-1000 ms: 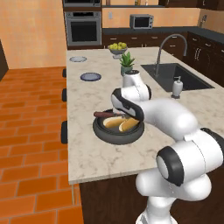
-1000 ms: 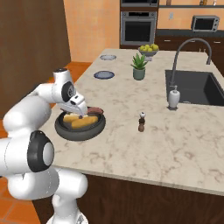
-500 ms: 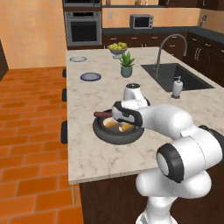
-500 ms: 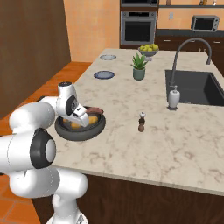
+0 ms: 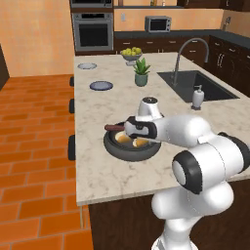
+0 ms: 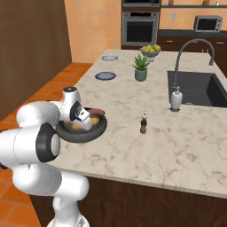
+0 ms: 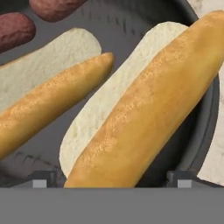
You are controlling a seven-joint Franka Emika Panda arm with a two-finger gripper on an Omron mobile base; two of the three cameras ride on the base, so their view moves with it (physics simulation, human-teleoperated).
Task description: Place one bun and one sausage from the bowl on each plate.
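Observation:
The dark bowl (image 5: 113,149) sits near the counter's front left edge, and my gripper (image 5: 134,135) is lowered into it. In the hand view a long golden bun (image 7: 148,109) lies right under the hand. My open gripper (image 7: 111,179) has one fingertip on each side of the bun's near end. A second bun (image 7: 48,105) lies beside it, and two brown sausages (image 7: 15,28) rest at the bowl's far side. One sausage (image 5: 113,128) pokes over the rim. The blue-grey plate (image 5: 101,86) and the pale grey plate (image 5: 87,66) lie farther back along the counter.
A potted plant (image 5: 141,72) and a pedestal bowl of yellow-green fruit (image 5: 131,52) stand to the right of the plates. The sink (image 5: 195,85) with its faucet and a soap dispenser (image 5: 197,97) are on the right. A small pepper mill (image 6: 142,123) stands mid-counter.
My hand has come down from above the bowl's rim into the bowl, close over the buns. The bowl, the plates and the base have stayed put.

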